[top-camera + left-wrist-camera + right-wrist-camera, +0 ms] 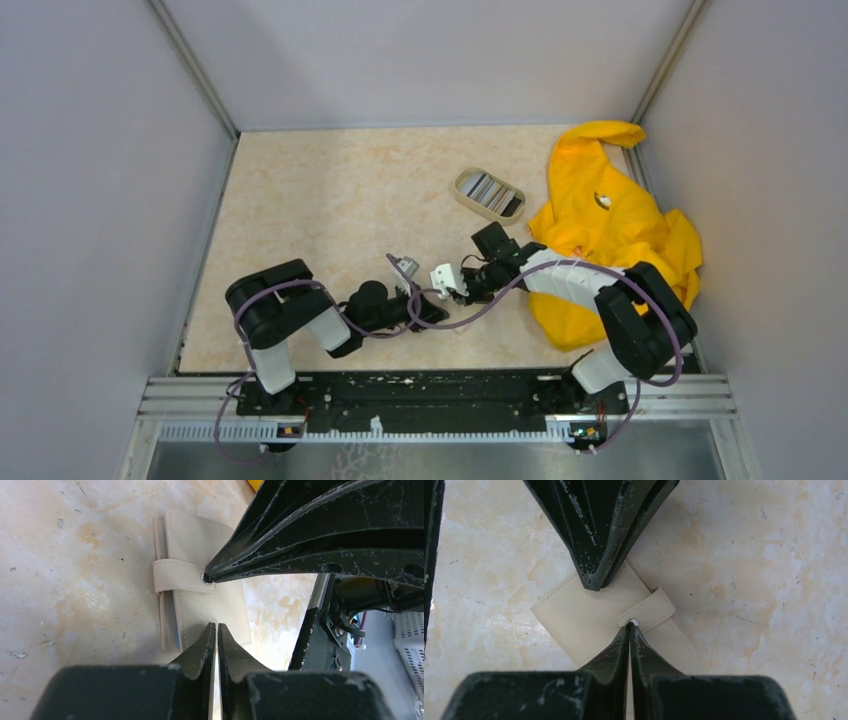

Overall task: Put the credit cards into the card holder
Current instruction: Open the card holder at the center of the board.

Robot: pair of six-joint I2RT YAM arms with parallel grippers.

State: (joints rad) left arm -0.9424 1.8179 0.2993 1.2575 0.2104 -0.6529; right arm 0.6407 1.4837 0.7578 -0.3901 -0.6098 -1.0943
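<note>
The card holder [574,620] lies closed on the table [774,555]. My right claw [629,626] is closed, tips at its snap [634,622]; my left claw [216,627], closed too, touches its edge. The credit cards [492,194] sit in a dish [462,183] well beyond it.

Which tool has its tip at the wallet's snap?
The right tool: its shut tip meets the snap button. The left tool sits at the wallet's plain edge, away from the snap.
</note>
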